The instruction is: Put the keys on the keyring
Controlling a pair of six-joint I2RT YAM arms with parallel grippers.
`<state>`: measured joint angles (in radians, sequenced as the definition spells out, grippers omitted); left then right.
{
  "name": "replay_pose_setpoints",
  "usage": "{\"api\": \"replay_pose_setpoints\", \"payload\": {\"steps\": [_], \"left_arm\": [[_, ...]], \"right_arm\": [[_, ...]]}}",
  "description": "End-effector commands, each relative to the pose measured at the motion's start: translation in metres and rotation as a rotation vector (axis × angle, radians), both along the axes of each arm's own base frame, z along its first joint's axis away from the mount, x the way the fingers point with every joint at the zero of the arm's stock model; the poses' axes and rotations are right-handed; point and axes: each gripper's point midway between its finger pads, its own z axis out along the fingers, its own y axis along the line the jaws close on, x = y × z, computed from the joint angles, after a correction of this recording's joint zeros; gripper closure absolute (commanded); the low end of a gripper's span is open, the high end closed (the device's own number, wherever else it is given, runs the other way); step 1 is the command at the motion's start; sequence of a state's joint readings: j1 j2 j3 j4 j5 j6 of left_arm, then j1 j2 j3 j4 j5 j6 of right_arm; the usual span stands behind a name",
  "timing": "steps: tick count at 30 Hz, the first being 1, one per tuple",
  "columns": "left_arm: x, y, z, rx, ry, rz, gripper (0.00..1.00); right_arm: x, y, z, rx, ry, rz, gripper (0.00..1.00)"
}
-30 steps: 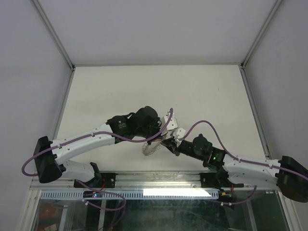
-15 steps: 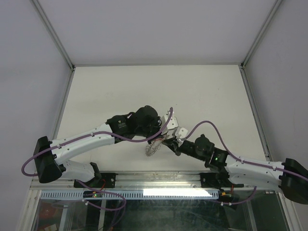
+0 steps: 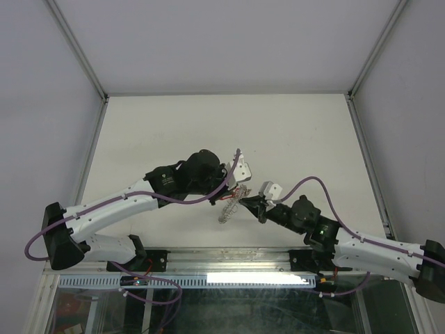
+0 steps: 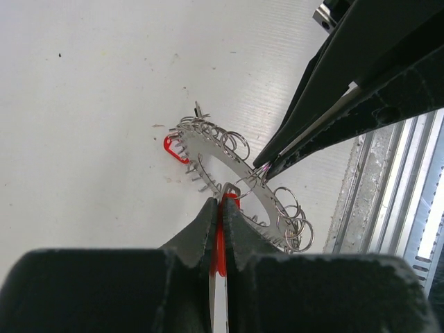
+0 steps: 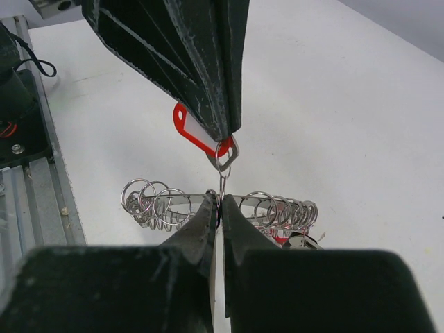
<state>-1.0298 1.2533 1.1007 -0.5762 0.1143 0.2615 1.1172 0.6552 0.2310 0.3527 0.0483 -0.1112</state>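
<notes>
**Two closed grips meeting low over the tabletop [image 3: 292, 139]**

Closest to the arms' bases, from above: keyring [image 3: 228, 209], a spiky silver band hung with many small loops, set between both grips near the tabletop's front edge. Seen edge-on from the right wrist, thin and level, loops bunched at either end.

Just past it, the keys [image 5: 196, 133]: red oval tag with a white window, a small silver loop at its lower end reaching down to the keyring's edge. At the keyring's far rim, a second red scrap [image 4: 173, 149], too small to name.

Tiny key itself not made out. From the left wrist, most of the tag buried between fingers. Resting on the tabletop or hanging free: not to be told.

Low and stretched leftward, right hand [image 5: 218, 206], fingers pressed together on the keyring's thin edge. Farther out and tipped downward, left hand [image 4: 220, 202], fingers squeezed flat on the tag.
</notes>
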Motion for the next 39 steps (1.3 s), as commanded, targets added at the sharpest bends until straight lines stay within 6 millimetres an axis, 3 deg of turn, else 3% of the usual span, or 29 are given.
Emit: {"api": "replay_pose_setpoints", "payload": {"steps": [1,19,39], "left_arm": [[0.014,0.008,0.020,-0.059,-0.055,0.062,1.00],[0.005,0.011,0.007,-0.089,-0.014,0.058,1.00],[-0.014,0.002,-0.007,-0.100,0.055,-0.037,1.00]], "right_arm": [[0.001,-0.002,0.025,0.054,-0.037,-0.012,1.00],[0.000,-0.007,0.068,0.215,-0.058,-0.030,1.00],[0.008,-0.014,0.085,0.291,-0.061,-0.091,1.00]]}}
